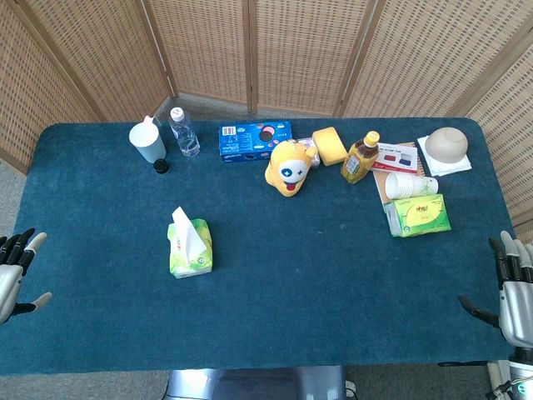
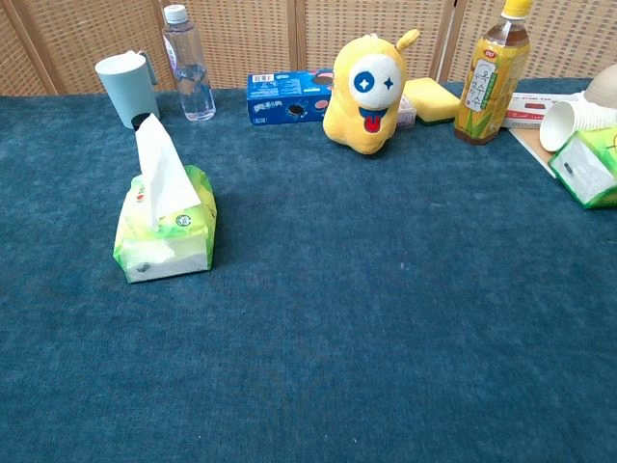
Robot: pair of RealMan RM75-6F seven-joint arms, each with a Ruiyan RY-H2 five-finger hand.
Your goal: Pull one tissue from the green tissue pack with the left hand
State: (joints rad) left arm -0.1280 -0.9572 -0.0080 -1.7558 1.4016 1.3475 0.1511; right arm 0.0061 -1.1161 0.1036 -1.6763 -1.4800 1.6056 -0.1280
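Observation:
The green tissue pack [image 1: 190, 250] lies on the blue table's left half, also seen in the chest view as the green tissue pack [image 2: 165, 234]. A white tissue [image 1: 183, 228] stands up out of its top; the chest view shows the same tissue [image 2: 161, 174]. My left hand [image 1: 15, 268] hovers at the table's left edge, far from the pack, fingers spread and empty. My right hand [image 1: 515, 287] sits at the right edge, fingers apart, holding nothing. Neither hand appears in the chest view.
Along the back stand a pale cup [image 1: 148, 142], a water bottle [image 1: 184, 131], a blue box [image 1: 255, 140], a yellow plush toy [image 1: 289, 166], a sponge [image 1: 330, 145] and a juice bottle [image 1: 360, 157]. A second green pack [image 1: 418, 215] and paper cups [image 1: 410, 184] lie at right.

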